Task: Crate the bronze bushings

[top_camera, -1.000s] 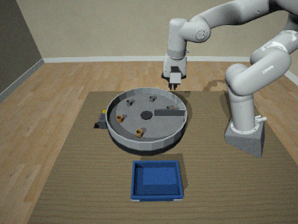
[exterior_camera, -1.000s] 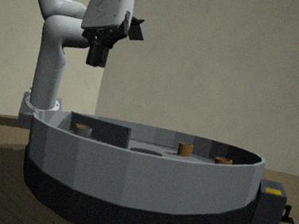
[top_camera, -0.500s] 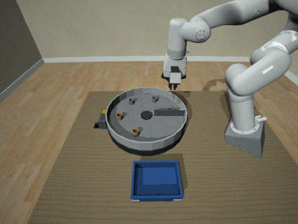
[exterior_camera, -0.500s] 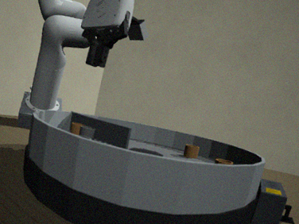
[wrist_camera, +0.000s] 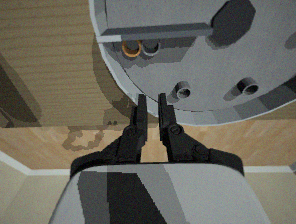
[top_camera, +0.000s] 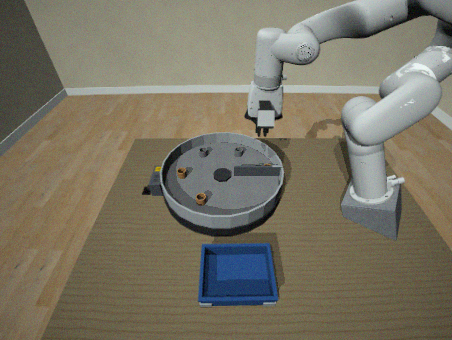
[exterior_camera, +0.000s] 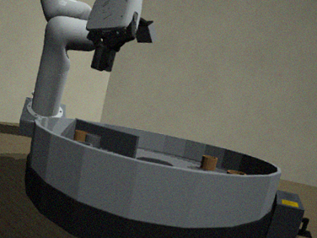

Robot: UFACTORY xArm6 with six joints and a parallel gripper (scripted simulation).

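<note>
Gripper (top_camera: pixel 263 131): fingers pressed nearly together on nothing, hanging high above the turning table's (top_camera: pixel 172 200) rim at upper centre of the top view.

Crate (top_camera: pixel 205 280): blue, lower centre, nothing seen inside; no bushing delivered yet.

Bronze bushings: one at table's left (top_camera: pixel 182 172), one lower left (top_camera: pixel 201 198), a third apparently tucked against the grey divider bar (top_camera: pixel 255 170), beside a steel one (wrist_camera: pixel 150 48) in the wrist view (wrist_camera: pixel 131 48).

Steel bushings: two more at the table's top (top_camera: pixel 203 151), (top_camera: pixel 239 150).

Obstacles: raised rim and divider crowd the third bronze piece.
</note>
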